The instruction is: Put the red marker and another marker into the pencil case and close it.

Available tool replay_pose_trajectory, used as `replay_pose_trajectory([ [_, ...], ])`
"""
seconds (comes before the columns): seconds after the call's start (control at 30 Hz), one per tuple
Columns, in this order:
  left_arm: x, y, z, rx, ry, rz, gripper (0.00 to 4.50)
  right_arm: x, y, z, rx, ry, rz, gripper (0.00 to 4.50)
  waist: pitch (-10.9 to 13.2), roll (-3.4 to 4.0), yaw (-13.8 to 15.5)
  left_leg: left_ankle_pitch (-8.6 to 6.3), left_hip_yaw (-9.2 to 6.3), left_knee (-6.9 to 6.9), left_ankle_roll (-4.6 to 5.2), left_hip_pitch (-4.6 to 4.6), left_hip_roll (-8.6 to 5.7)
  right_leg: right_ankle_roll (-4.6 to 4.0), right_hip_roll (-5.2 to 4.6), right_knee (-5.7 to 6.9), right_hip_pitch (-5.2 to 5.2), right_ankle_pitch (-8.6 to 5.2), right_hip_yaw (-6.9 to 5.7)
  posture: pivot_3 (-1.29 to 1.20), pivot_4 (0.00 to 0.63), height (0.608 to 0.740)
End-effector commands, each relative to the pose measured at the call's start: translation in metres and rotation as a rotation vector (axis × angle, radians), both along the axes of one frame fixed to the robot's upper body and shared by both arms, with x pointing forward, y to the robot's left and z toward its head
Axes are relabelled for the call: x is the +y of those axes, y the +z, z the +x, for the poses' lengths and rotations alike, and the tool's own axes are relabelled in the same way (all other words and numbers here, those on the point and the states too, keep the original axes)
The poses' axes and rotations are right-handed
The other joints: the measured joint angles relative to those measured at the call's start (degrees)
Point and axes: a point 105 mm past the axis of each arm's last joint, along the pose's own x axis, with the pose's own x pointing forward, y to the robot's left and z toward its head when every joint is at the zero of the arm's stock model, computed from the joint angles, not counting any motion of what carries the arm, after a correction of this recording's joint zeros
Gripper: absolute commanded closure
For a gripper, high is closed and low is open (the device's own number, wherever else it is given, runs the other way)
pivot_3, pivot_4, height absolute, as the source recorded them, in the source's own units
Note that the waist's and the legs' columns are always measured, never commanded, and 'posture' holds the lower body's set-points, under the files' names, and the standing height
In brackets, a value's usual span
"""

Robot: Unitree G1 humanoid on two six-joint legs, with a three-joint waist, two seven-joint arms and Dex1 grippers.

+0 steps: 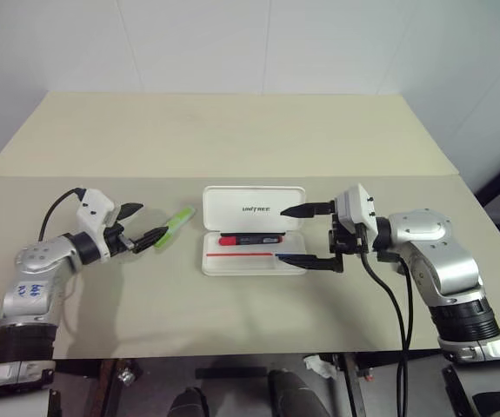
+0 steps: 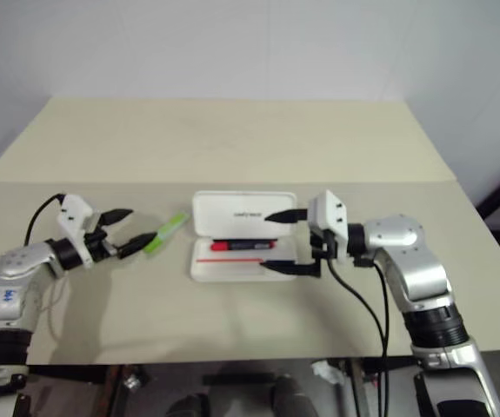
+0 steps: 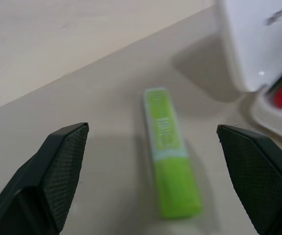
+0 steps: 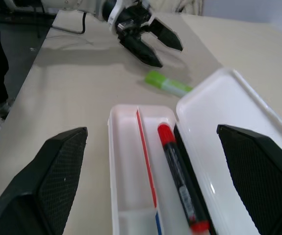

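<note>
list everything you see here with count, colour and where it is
white hard-plastic hinged pencil case: 1, white, open at the table's middle, lid raised
red marker with dark band: 1, red, lying in the case's tray
flat light-green highlighter pen: 1, green, on the table left of the case
beige table: 1, beige, under everything
left gripper: 1, black fingers, open, at the highlighter's near end
right gripper: 1, black fingers, open, at the case's right end

Head stereo pair high over the table (image 1: 232, 130); wrist cameras close, both sharing pencil case (image 4: 229, 112).
</note>
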Motion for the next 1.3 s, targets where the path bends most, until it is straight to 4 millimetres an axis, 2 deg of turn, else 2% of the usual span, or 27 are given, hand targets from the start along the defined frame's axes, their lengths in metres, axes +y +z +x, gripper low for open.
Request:
replay_pose_trajectory([
  [0.03,-0.001,0.005,0.014,-0.021,0.016,0.004,0.00,-0.012,0.004,0.003,-0.026,-0.054,0.015,0.01,0.00,0.00,0.14,0.00,0.00,0.01,0.00,0.01,0.00,0.00,0.00,0.02,0.00,0.00,0.00,0.00,0.150,0.740],
  [0.23,-0.033,-0.004,0.015,0.027,-0.161,-0.018,0.00,-0.016,0.000,0.006,-0.022,-0.084,0.014,0.01,0.00,0.00,0.09,0.02,0.00,0.03,-0.02,0.00,0.01,0.00,0.02,0.04,0.00,0.00,0.01,0.00,0.150,0.740],
  [0.33,-0.041,-0.006,0.013,0.057,-0.210,-0.034,0.00,-0.016,0.000,0.007,-0.027,-0.092,0.017,0.01,0.00,0.00,0.11,0.02,0.00,0.02,-0.02,0.00,0.01,0.00,0.03,0.06,-0.01,0.00,0.01,0.00,0.150,0.740],
  [0.63,-0.026,-0.040,0.023,0.246,-0.093,0.076,0.00,-0.017,0.001,0.010,-0.039,-0.118,0.025,0.01,0.00,0.00,0.50,0.02,-0.04,0.38,-0.03,-0.01,0.01,0.00,0.07,0.32,0.01,0.00,0.02,0.00,0.150,0.740],
  [0.83,-0.018,-0.044,0.033,0.293,0.003,0.112,0.00,-0.018,0.001,0.011,-0.042,-0.126,0.025,0.01,0.00,0.00,0.28,0.15,-0.07,0.61,0.17,0.17,0.00,0.06,0.15,0.35,0.27,0.12,0.08,0.00,0.150,0.740],
  [0.93,-0.018,-0.041,0.036,0.254,0.011,0.123,0.61,-0.020,-0.001,0.012,-0.041,-0.132,0.023,0.00,0.00,0.00,-0.15,0.27,-0.11,0.59,0.33,0.42,0.02,-0.03,0.25,0.33,0.49,0.18,0.11,0.00,0.150,0.740],
  [1.0,-0.019,-0.038,0.038,0.225,0.004,0.115,1.23,-0.020,-0.001,0.013,-0.041,-0.135,0.022,0.00,0.00,-0.01,-0.46,0.27,-0.11,0.51,0.33,0.90,0.05,-0.10,0.30,0.25,0.92,0.17,0.17,0.00,0.150,0.740],
  [1.07,-0.019,-0.038,0.039,0.233,0.003,0.114,1.85,-0.021,-0.001,0.014,-0.043,-0.137,0.022,0.00,0.00,-0.01,-0.51,0.27,-0.11,0.49,0.33,0.97,0.05,-0.56,0.32,0.20,0.99,-0.04,0.22,0.00,0.150,0.740],
  [1.23,-0.019,-0.031,0.042,0.205,0.008,0.114,3.38,-0.022,0.002,0.018,-0.055,-0.138,0.018,0.00,0.00,-0.01,-0.48,0.26,-0.11,0.48,0.32,0.94,0.05,-0.22,0.33,0.14,0.99,0.15,0.27,0.00,0.150,0.740],
  [1.3,-0.018,-0.026,0.043,0.186,0.009,0.110,3.37,-0.023,0.003,0.019,-0.059,-0.139,0.018,0.00,0.00,-0.01,-0.41,0.26,-0.11,0.44,0.31,0.93,0.05,-0.10,0.33,0.11,0.97,0.20,0.27,0.00,0.150,0.740],
])
